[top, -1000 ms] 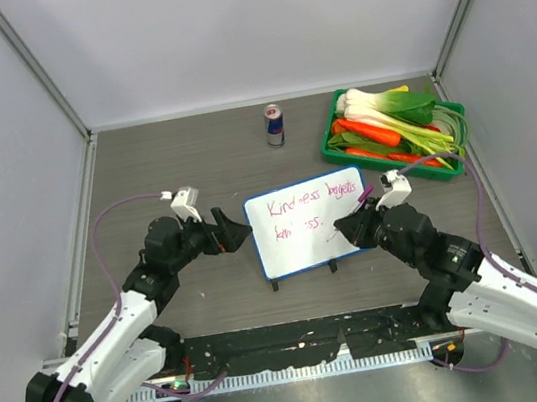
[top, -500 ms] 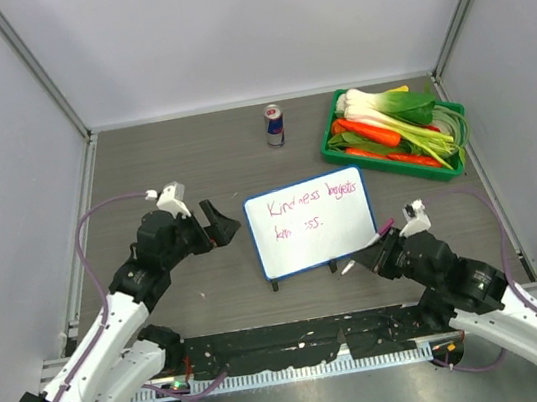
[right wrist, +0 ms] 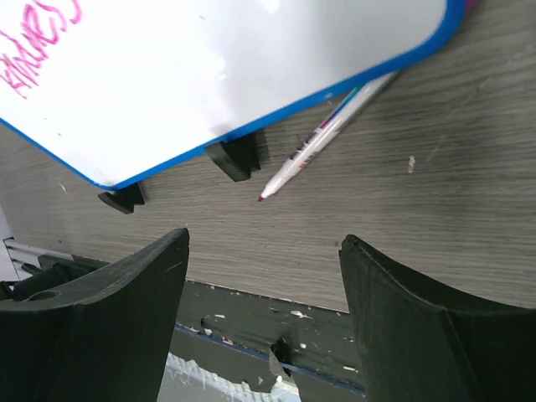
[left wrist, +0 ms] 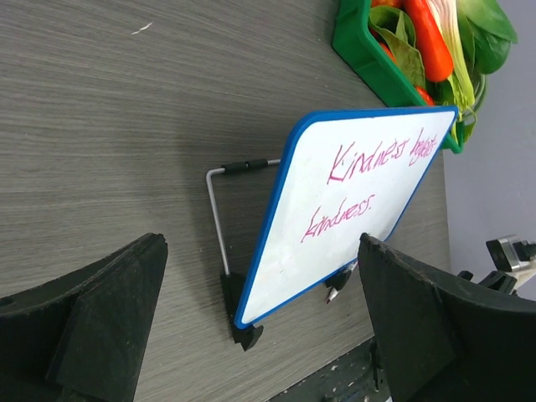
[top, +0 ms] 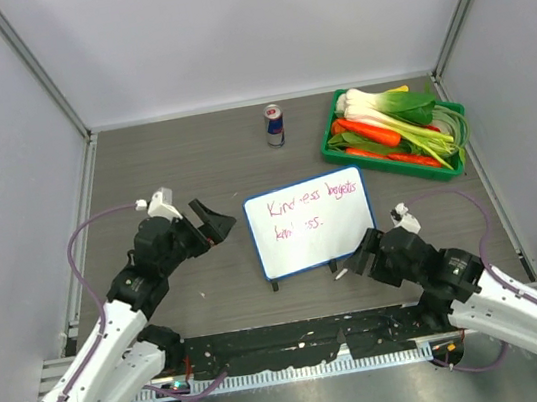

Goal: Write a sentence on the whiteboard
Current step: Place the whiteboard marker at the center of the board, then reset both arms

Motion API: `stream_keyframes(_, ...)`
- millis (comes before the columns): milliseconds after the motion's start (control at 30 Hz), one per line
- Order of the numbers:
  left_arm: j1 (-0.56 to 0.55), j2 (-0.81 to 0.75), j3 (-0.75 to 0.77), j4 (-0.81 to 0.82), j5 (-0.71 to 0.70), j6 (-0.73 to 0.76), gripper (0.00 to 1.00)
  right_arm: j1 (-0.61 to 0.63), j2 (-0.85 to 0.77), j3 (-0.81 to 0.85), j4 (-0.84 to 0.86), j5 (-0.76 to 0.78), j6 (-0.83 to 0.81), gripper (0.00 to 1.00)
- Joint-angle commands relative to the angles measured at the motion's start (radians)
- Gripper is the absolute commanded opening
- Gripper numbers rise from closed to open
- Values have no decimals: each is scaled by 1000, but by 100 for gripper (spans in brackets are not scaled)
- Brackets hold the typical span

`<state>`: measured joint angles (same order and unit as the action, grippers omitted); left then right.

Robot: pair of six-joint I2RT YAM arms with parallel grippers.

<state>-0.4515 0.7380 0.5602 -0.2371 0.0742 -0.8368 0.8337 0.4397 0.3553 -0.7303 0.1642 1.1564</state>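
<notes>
Locate the whiteboard (top: 311, 230) at mid-worktop (top: 192, 162), tilted back on a wire prop (left wrist: 216, 209) and two black feet (right wrist: 236, 157), between the two hands. Read the sentence (top: 311, 198) in magenta across its upper face, in two short lines. Find the right hand (top: 355, 255) just beside the board's near right corner, low over the worktop, apart from the board and pointing towards it. Note its jaws spread wide, grasping nothing. See the marker (right wrist: 328, 132) lying flat on the worktop ahead of the fingertips, bare tip towards the near edge, far end at the board's lower rim, clear of both fingers (right wrist: 109, 310). Find the left hand (top: 207, 220) near the board's left edge, apart from it, raised and aimed at the board from the side, forearm angled in from the near left. Note its jaws fully spread, likewise empty. Beyond the board, locate a drinks can (top: 274, 124) standing upright and a green tray (top: 331, 156) of vegetables (top: 394, 127) at the far right, both well apart from either hand.
</notes>
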Motion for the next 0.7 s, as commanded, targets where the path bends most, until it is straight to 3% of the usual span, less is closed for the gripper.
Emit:
stream_keyframes(0, 0, -11, 3, 18, -66, -59, 100, -1, 91, 128, 80, 53, -105, 78)
stream_keyframes(200, 2, 44, 64, -27, -65, 37, 100, 1, 208, 278, 101, 203, -279, 80)
stream_keyframes(433, -1, 80, 173, -171, -246, 186, 99, -4, 420, 532, 169, 383, -590, 84)
stream_keyframes(467, 0, 75, 178, -171, -251, 208, 100, -7, 439, 545, 207, 359, -624, 92)
stream_keyframes(533, 0, 67, 182, -169, -264, 228, 100, -28, 500, 586, 273, 260, -743, 99)
stream_keyframes(667, -1, 52, 185, -157, -297, 269, 100, -165, 660, 701, 298, 66, -848, 99)
